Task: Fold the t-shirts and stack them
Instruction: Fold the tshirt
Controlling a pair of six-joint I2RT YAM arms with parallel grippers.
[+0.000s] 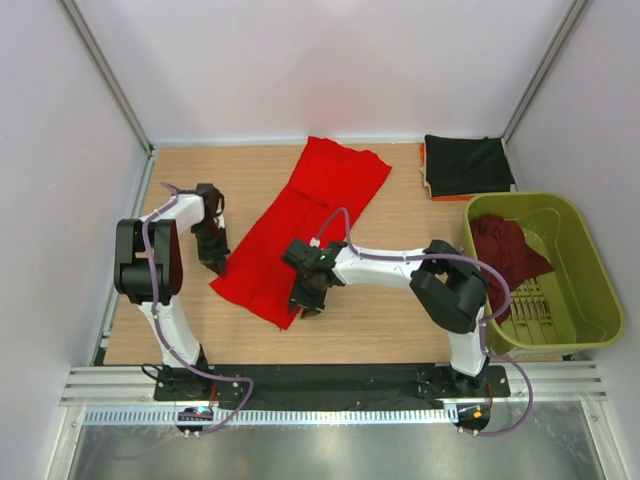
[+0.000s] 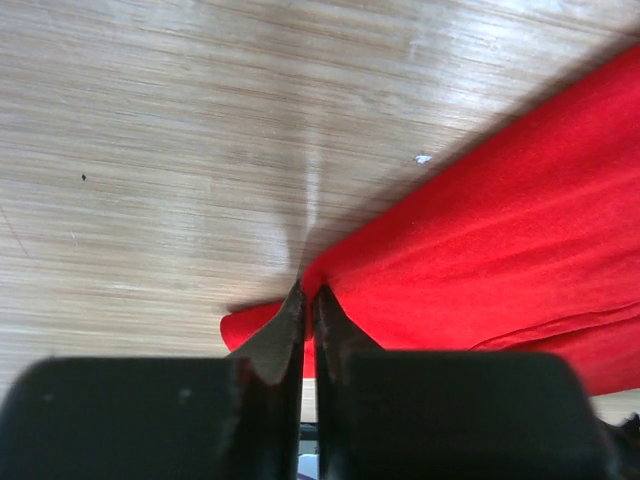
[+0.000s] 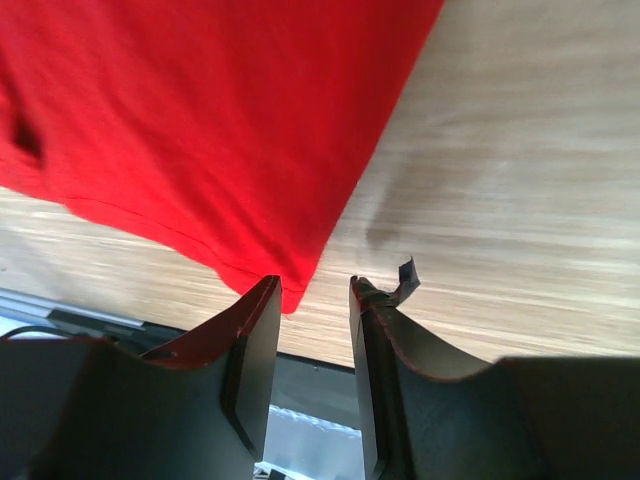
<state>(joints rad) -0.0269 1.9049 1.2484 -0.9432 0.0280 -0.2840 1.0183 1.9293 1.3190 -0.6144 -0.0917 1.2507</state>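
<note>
Red t-shirt [image 1: 320, 200] lies diagonal, long axis near-left to far-right.

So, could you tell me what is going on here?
The red t-shirt lies in a long strip on the table. The left claw is pinched shut on its edge; the right claw stands open at its near corner. A black t-shirt lies folded far right; a maroon t-shirt sits in the green basket.

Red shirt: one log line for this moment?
red shirt laid out | left fingers shut on its edge | right fingers open at corner
</note>
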